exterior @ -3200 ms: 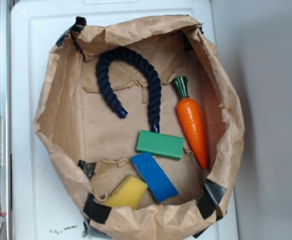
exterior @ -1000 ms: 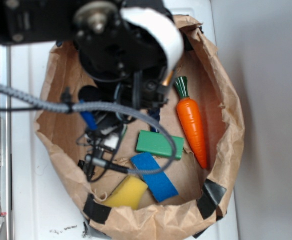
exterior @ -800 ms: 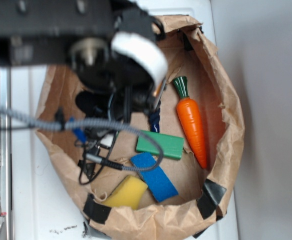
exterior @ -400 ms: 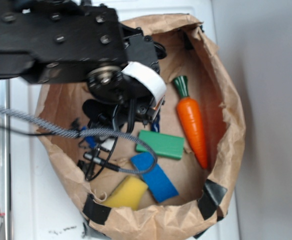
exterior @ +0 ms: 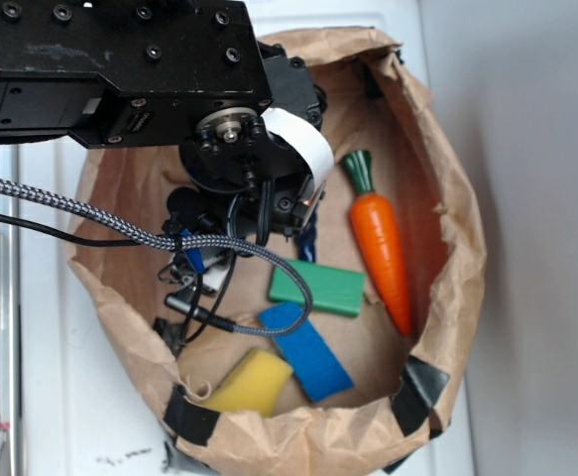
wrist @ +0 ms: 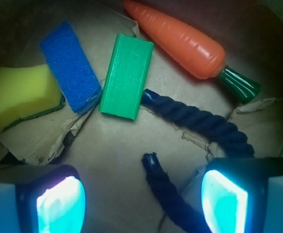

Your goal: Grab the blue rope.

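Rope lies on the floor of a brown paper bag, bent into an arch so that both capped ends point toward the blocks. In the wrist view one end sits just beside the green block, apparently touching its corner, and the other end lies free on the paper between the two fingers. From outside, the arm covers nearly all of the rope; only a short dark stretch shows just above the green block.

The gripper hangs low inside the bag with its fingers spread wide, nothing between the pads but the free leg of the rope. That stance looks chosen on purpose: the jaws straddle one strand rather than the whole arch, which is too wide to close on. The strand runs from near the middle of the gap towards the right-hand finger, so a small sideways shift would probably centre it.

A carrot lies beyond the rope's far leg, well clear of the fingers. The blue block and yellow sponge rest together to the other side, also out of the way. The grey braided cable drapes across the bag in the outside view and belongs to the robot.

My reading is that the approach is nearly done and the closing is not yet begun.
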Action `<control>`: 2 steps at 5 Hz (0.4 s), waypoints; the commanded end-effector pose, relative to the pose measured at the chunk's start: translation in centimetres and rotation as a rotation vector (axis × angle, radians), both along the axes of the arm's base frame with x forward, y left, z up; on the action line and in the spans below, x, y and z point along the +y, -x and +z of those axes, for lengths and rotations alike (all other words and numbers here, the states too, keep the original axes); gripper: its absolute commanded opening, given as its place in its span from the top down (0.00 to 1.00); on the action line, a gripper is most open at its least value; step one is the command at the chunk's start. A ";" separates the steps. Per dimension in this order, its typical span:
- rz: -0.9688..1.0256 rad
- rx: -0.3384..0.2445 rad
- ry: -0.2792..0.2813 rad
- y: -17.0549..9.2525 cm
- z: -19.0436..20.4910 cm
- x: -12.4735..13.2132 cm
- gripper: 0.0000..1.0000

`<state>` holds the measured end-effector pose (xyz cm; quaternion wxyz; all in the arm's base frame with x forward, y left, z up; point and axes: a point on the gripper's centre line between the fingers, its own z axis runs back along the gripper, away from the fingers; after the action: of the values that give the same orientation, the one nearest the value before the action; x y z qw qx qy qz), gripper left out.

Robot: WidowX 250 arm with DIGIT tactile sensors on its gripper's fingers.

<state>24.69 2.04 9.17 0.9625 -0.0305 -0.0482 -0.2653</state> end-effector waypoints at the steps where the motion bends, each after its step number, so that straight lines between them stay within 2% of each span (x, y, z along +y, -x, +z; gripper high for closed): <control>1: -0.002 -0.055 -0.008 -0.9 1.6 0.2 0.00; 2: -0.008 -0.091 -0.016 -1.4 0.6 1.7 0.00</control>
<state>25.61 3.35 8.55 0.9594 -0.0232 -0.0706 -0.2720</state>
